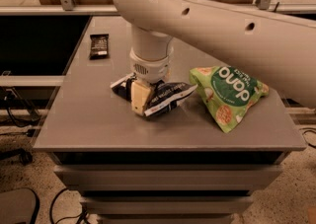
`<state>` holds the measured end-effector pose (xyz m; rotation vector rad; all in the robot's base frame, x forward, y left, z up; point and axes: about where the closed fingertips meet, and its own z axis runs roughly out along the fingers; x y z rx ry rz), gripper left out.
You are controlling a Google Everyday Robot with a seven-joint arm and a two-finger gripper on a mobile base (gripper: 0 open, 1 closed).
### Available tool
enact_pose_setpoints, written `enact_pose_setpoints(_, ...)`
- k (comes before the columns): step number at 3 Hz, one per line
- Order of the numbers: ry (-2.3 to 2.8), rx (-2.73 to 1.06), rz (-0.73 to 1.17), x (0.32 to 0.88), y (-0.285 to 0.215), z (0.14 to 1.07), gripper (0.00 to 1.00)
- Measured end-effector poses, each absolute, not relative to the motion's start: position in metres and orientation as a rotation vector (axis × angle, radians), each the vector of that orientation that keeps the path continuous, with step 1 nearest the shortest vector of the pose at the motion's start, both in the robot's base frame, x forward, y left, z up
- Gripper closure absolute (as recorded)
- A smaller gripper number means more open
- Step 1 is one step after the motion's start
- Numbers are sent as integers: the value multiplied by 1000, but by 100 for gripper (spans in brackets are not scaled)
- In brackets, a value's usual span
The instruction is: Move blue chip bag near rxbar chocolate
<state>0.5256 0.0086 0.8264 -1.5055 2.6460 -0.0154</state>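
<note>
The blue chip bag [165, 95] lies crumpled on the grey table [98, 119], near its middle. My gripper [140, 97] hangs straight down from the big white arm [207, 20] and sits on the bag's left part, hiding some of it. The rxbar chocolate [98, 46], a small dark flat bar, lies at the table's far left, well apart from the bag and the gripper.
A larger light-green bag [227, 94] with a dark green circle lies to the right of the blue bag, nearly touching it. The table's front edge is close below the gripper. A dark shelf opening is at the left.
</note>
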Motion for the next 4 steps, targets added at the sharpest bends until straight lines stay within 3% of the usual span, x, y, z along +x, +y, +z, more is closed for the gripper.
enact_pose_setpoints(2, 2639, -1507, -16, 526, 8, 832, 86)
enact_pose_setpoints(3, 2639, -1507, -16, 526, 8, 834, 100)
enact_pose_setpoints(4, 2546, -1522, -30, 531, 8, 864, 100)
